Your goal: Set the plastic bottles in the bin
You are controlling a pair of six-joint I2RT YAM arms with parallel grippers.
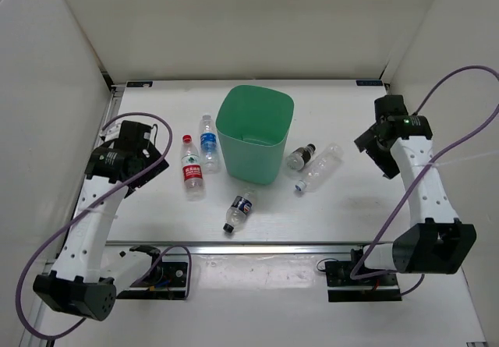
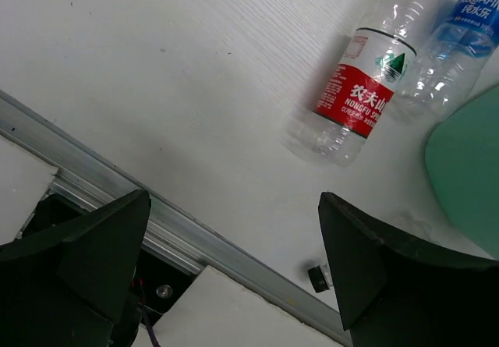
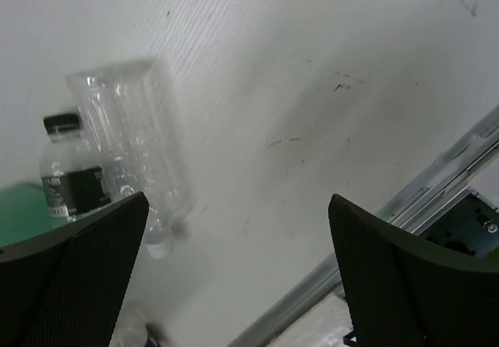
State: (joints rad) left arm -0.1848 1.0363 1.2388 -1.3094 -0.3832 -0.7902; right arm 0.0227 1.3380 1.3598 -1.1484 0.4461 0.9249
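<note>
The mint-green bin [image 1: 253,132] stands upright at the table's middle. Left of it lie a red-label bottle [image 1: 192,168] and a blue-label bottle [image 1: 208,142]. A dark-label bottle [image 1: 240,209] lies in front of the bin. Right of the bin lie another dark-label bottle [image 1: 301,157] and a clear unlabelled bottle [image 1: 322,165]. My left gripper [image 1: 144,158] is open and empty, left of the red-label bottle [image 2: 362,97]. My right gripper [image 1: 373,146] is open and empty, right of the clear bottle [image 3: 132,152]. Both hover above the table.
An aluminium rail [image 1: 257,247] runs along the table's near edge and shows in the left wrist view [image 2: 195,234]. White walls enclose the table at left, back and right. The bin's side [image 2: 468,168] shows at the left wrist view's right edge.
</note>
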